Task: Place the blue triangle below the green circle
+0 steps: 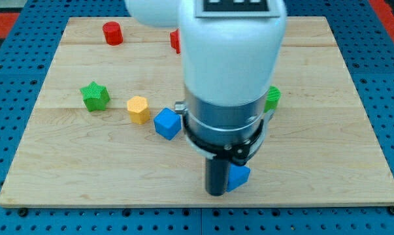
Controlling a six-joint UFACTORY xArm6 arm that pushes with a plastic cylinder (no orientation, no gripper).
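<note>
The blue triangle (pixel 240 176) lies near the board's bottom edge, right of centre, only its left part hidden behind my rod. My tip (pixel 215 192) rests on the board, touching the triangle's left side. The green circle (pixel 273 98) stands above and to the right of the triangle; the arm's white and grey body covers all but its right edge.
A blue cube (pixel 167 123), a yellow hexagon block (pixel 138 109) and a green star (pixel 95 96) sit left of the arm. A red cylinder (pixel 112 32) stands at the top left. A red block (pixel 174 40) at the top is mostly hidden. The wooden board's bottom edge (pixel 183 203) is close below my tip.
</note>
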